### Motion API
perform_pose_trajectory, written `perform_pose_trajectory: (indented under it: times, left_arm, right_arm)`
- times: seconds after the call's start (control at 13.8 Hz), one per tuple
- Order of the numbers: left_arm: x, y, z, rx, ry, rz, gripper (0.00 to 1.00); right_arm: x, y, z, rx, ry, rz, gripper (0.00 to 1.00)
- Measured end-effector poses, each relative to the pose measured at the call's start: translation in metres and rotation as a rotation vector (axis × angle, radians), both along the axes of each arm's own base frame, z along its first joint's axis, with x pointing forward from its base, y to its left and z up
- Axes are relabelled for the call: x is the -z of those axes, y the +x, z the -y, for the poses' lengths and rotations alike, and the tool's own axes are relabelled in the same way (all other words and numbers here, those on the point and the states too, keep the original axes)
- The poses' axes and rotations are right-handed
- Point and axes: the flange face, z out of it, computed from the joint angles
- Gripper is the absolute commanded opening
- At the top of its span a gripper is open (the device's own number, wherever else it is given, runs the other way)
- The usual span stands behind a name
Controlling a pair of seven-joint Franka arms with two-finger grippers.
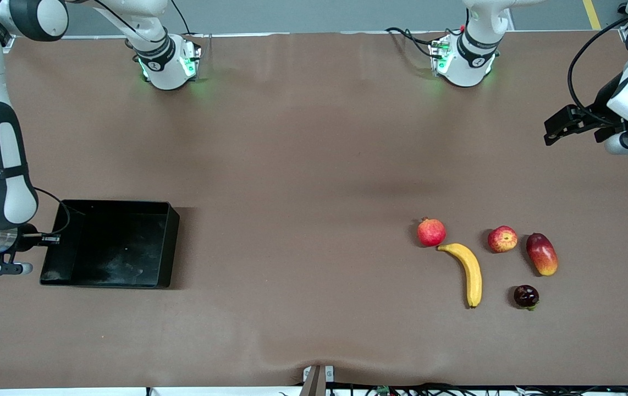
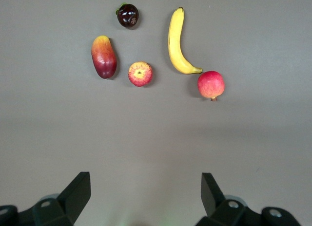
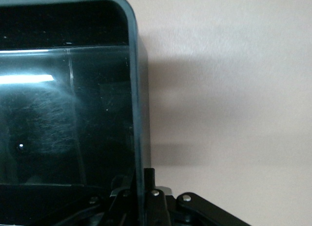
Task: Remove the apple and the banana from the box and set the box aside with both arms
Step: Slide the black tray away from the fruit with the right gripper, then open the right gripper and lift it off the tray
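Note:
The box, a glossy black tray (image 1: 127, 202), lies at the right arm's end of the table. My right gripper (image 1: 51, 238) is shut on the tray's end wall (image 3: 139, 114), one finger (image 3: 150, 179) outside it and the other inside. The yellow banana (image 1: 469, 270) (image 2: 175, 43) and the red-and-yellow apple (image 1: 502, 239) (image 2: 140, 73) lie on the table toward the left arm's end. My left gripper (image 1: 569, 125) (image 2: 146, 182) hangs open over bare table there, holding nothing.
A pomegranate (image 1: 431, 232) touches the banana's stem end. A mango (image 1: 541, 253) lies beside the apple, and a small dark fruit (image 1: 526, 296) sits nearer the front camera. Brown table spreads between the tray and the fruits.

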Motion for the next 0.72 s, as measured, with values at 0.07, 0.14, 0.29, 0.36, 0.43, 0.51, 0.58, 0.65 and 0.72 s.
perform_pose_trajectory:
  times: [0.07,0.14,0.29,0.36,0.43,0.51,0.58,0.65,0.72]
  left_arm:
    - [0.000,0.000,-0.001,-0.001,0.000,0.000,1.00]
    - [0.000,0.000,-0.001,-0.001,0.000,0.000,1.00]
    - [0.000,0.000,-0.001,-0.002,0.000,0.000,1.00]
    - [0.000,0.000,-0.001,-0.002,0.000,0.000,1.00]
    - [-0.001,0.000,-0.001,-0.002,0.000,0.000,1.00]
    - [-0.001,0.000,-0.001,-0.002,0.000,0.000,1.00]
    - [-0.001,0.000,-0.001,-0.003,0.000,0.000,1.00]
    - [-0.001,0.000,-0.001,-0.003,0.000,0.000,1.00]
    - [-0.001,0.000,-0.001,-0.003,0.000,0.000,1.00]
  right_arm:
    - [-0.002,0.002,-0.001,-0.007,-0.001,0.007,1.00]
    - [-0.006,0.004,-0.002,-0.011,-0.001,0.015,1.00]
    - [-0.017,0.010,-0.005,-0.018,-0.003,0.036,1.00]
    - [-0.027,0.014,-0.007,-0.023,-0.007,0.054,1.00]
    - [-0.042,0.020,-0.010,-0.030,-0.012,0.079,1.00]
    - [-0.061,0.025,-0.018,-0.043,-0.017,0.106,1.00]
    - [-0.083,0.029,-0.031,-0.057,-0.016,0.121,1.00]
    - [-0.106,0.030,-0.046,-0.059,-0.010,0.122,1.00]
    - [-0.128,0.029,-0.063,-0.047,-0.003,0.114,1.00]
